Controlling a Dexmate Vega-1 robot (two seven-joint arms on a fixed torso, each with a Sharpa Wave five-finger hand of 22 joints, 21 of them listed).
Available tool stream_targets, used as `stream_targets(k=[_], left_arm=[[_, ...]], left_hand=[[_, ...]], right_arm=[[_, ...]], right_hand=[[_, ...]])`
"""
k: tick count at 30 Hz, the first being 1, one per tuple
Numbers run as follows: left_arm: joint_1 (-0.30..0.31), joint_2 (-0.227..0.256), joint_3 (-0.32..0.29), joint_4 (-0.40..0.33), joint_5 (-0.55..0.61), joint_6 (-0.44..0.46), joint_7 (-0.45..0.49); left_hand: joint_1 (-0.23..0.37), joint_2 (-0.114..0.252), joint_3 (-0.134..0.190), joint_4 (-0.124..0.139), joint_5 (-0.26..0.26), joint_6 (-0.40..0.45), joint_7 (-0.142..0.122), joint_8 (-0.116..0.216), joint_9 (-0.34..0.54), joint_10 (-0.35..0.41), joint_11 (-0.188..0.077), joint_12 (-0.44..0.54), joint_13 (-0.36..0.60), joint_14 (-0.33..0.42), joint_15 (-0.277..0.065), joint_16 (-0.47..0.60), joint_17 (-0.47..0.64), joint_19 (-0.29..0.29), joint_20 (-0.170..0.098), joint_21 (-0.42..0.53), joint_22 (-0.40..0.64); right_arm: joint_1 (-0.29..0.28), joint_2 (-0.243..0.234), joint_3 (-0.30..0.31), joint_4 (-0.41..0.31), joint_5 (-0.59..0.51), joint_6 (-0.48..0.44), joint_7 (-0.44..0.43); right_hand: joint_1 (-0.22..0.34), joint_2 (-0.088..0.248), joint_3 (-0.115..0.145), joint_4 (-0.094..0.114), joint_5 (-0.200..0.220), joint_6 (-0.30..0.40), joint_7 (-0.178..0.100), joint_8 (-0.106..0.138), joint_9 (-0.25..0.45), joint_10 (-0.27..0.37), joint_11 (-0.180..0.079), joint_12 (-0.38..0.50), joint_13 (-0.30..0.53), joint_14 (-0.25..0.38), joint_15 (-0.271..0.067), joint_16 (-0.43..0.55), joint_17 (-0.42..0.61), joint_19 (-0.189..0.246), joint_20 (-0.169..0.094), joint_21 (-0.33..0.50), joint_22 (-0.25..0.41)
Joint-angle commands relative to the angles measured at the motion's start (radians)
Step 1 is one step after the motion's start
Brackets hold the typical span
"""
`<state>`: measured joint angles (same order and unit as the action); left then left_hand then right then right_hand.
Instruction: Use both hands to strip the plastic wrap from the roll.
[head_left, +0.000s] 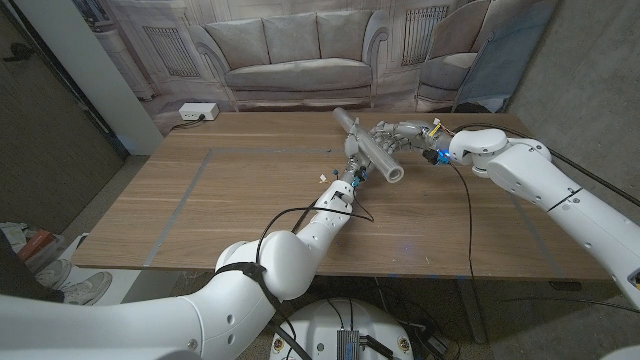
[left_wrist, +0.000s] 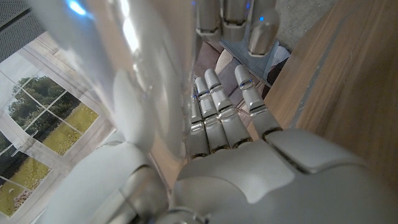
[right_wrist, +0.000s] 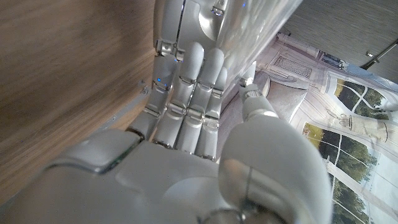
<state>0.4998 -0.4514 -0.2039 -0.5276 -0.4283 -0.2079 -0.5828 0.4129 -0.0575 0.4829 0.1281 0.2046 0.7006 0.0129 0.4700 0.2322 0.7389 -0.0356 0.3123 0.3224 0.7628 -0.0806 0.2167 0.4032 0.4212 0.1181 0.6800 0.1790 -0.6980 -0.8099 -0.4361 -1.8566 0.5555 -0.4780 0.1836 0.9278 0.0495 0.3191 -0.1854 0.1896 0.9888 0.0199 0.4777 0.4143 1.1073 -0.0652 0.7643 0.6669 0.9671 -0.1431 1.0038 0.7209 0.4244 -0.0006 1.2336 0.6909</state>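
A wooden table (head_left: 250, 190) is seen, backed by a printed backdrop of a sofa (head_left: 290, 50) and windows; a white power strip (head_left: 196, 112) lies at the table's far edge, well to the left of the roll. The roll of plastic wrap (head_left: 370, 147) is held up off the table toward its far right part, tilted, with its open tube end pointing toward the robot.

The left hand (head_left: 356, 172) is closed around the roll from below, near its middle; in the left wrist view its fingers (left_wrist: 214, 112) are seen lying along the glossy wrap (left_wrist: 124, 93). The right hand (head_left: 405, 135) is set against the roll's right side, fingers (right_wrist: 186, 93) curled toward the film; whether a loose edge is actually pinched cannot be told.

The task is judged to be at an early stage: the roll is secured by both hands, but no freed length of film can be made out, so the stripping appears yet to be done.
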Motion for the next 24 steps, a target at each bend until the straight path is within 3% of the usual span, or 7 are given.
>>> stream_targets(k=[1,14,21,23,24], left_arm=[[-0.037,0.0,-0.034,0.056,0.022,-0.019,-0.003],[-0.001,-0.002,0.002,-0.011,0.004,0.004,0.016],[0.049,-0.002,0.044,-0.101,-0.007,0.05,0.042],[0.038,0.001,0.037,-0.079,-0.007,0.045,0.029],[0.055,-0.002,0.049,-0.107,-0.014,0.052,0.044]], left_hand=[[0.008,0.01,0.002,-0.001,-0.002,0.011,0.004,0.004,0.002,0.007,0.002,0.003,0.002,0.006,-0.009,0.003,0.002,0.009,-0.002,-0.004,0.006],[0.003,0.014,0.0,0.0,-0.003,0.014,0.004,0.007,0.003,0.007,0.001,0.005,0.002,0.005,-0.007,0.003,0.002,0.008,0.0,-0.009,0.006],[0.001,0.014,-0.001,0.001,-0.003,0.018,0.004,0.01,0.004,0.009,0.001,0.006,0.001,0.008,-0.008,0.003,0.001,0.01,0.0,-0.011,0.006],[0.0,0.013,-0.001,0.0,-0.003,0.018,0.004,0.01,0.003,0.01,0.001,0.006,0.0,0.008,-0.007,0.004,0.001,0.011,0.0,-0.011,0.006],[0.0,0.013,-0.002,0.0,-0.003,0.019,0.004,0.01,0.003,0.011,0.0,0.006,0.0,0.008,-0.007,0.004,0.001,0.012,0.0,-0.011,0.006]], right_arm=[[0.007,-0.002,-0.009,-0.017,-0.018,-0.022,-0.019],[-0.038,0.018,0.023,-0.025,-0.023,0.028,-0.091],[-0.063,0.034,0.044,-0.035,-0.027,0.046,-0.148],[-0.065,0.035,0.047,-0.038,-0.031,0.046,-0.161],[-0.067,0.037,0.049,-0.038,-0.029,0.047,-0.165]], right_hand=[[0.105,0.006,0.009,0.004,0.008,0.039,-0.019,0.015,0.002,0.023,-0.012,0.019,-0.017,0.017,-0.071,0.023,0.01,0.0,-0.018,0.021,-0.03],[0.189,0.017,-0.007,0.014,0.01,0.077,0.003,0.026,-0.002,0.076,-0.008,0.031,-0.057,0.053,-0.077,0.06,0.021,0.034,-0.045,0.072,-0.072],[0.203,0.019,-0.014,0.019,0.008,0.079,0.005,0.027,0.003,0.081,-0.009,0.036,-0.055,0.057,-0.077,0.07,0.029,0.034,-0.046,0.085,-0.084],[0.206,0.019,-0.017,0.021,0.007,0.081,0.005,0.027,0.005,0.08,-0.01,0.037,-0.055,0.059,-0.078,0.074,0.031,0.032,-0.048,0.089,-0.088],[0.208,0.02,-0.019,0.022,0.007,0.08,0.005,0.028,0.007,0.079,-0.01,0.038,-0.053,0.058,-0.078,0.073,0.03,0.032,-0.05,0.091,-0.091]])
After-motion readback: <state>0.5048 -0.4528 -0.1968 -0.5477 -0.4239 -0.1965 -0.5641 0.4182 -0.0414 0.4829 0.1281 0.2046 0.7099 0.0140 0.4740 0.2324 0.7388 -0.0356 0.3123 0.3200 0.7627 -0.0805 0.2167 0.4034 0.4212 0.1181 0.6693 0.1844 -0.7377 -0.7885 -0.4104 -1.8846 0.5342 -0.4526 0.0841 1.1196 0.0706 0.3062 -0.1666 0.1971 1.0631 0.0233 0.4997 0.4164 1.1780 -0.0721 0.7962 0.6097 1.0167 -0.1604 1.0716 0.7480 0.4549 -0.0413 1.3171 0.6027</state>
